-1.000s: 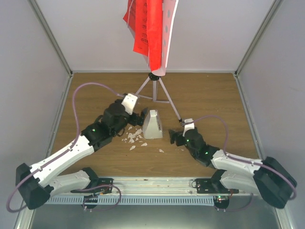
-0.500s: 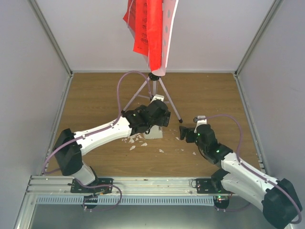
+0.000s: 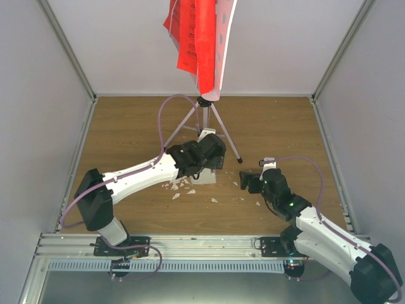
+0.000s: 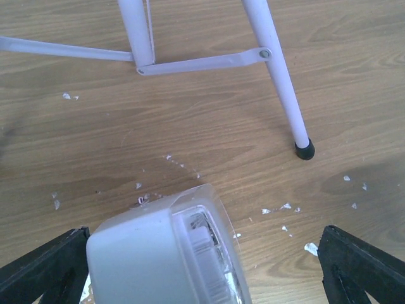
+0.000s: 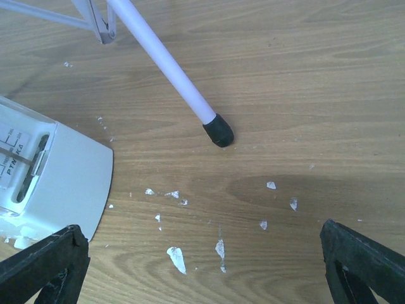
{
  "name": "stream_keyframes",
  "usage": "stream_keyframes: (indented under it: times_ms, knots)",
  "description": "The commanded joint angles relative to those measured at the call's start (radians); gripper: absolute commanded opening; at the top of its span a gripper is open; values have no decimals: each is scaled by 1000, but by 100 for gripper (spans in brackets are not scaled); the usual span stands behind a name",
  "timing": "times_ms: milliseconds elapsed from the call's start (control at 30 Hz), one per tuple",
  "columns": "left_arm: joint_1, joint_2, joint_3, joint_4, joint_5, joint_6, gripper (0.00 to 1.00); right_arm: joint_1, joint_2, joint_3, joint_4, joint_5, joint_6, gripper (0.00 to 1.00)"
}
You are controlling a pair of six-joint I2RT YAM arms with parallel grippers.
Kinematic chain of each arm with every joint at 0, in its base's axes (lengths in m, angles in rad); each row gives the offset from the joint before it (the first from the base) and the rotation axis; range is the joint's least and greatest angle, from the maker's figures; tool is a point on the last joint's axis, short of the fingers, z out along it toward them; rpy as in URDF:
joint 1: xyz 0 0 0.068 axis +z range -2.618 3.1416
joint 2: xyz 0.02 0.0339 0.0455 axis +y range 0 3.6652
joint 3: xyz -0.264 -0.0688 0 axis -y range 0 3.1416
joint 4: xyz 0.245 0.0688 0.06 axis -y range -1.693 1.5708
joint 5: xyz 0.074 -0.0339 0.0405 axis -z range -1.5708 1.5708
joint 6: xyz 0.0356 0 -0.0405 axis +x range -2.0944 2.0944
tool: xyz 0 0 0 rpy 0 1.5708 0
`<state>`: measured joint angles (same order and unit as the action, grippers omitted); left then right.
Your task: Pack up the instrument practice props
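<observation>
Step in hand: taking up the metronome [image 5: 60, 168]. It stands near the middle of the table [image 3: 126, 126], just on the near-edge side of the tripod legs [image 3: 215, 123].

Left gripper [image 4: 202, 256]: fingers spread wide, one on either side of the metronome's upper body. The wrist view does not settle whether either finger touches it, and no pinch is made.

Right gripper [image 5: 202, 266]: fingers spread, nothing between them. It hangs low over bare wood to the right of the metronome, toward the near edge, close to the black foot [image 5: 219, 132] of one tripod leg.

The stand is upright toward the middle of the far edge. Its pale perforated plate [image 3: 223, 44] is at the top, with the red sheets [image 3: 193, 38] hanging against it. Neither arm is holding them.

White crumbs [image 5: 174, 256] lie scattered around the metronome's base and are not part of the job.

Next move, as judged: press the left fingers together on the metronome's sides, squarely, since the tapered body may slip upward out of the grip.

Containers: no box, case or bag shows in any view, so where the props go cannot be stated.
</observation>
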<state>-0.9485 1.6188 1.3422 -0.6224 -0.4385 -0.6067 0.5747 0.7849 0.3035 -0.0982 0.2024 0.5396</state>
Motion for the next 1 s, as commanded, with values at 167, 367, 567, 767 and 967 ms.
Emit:
stream_keyframes:
  times_ms: [167,367,567,767,967]
  knots:
    - [-28,-5,-16,36,-16,35,88,-9,-23,-13,-23,-1,26,100]
    - [-29,-2,-2,15,-72,67,78,-10,-55,-21,-49,-2,42,100]
    - [-27,3,4,29,-88,92,69,-10,-86,-30,-71,-4,54,100]
    - [-27,13,9,38,-83,102,61,-9,-94,-30,-86,-1,57,100]
    - [-27,8,-6,53,-64,101,59,-10,-95,-33,-86,1,56,100]
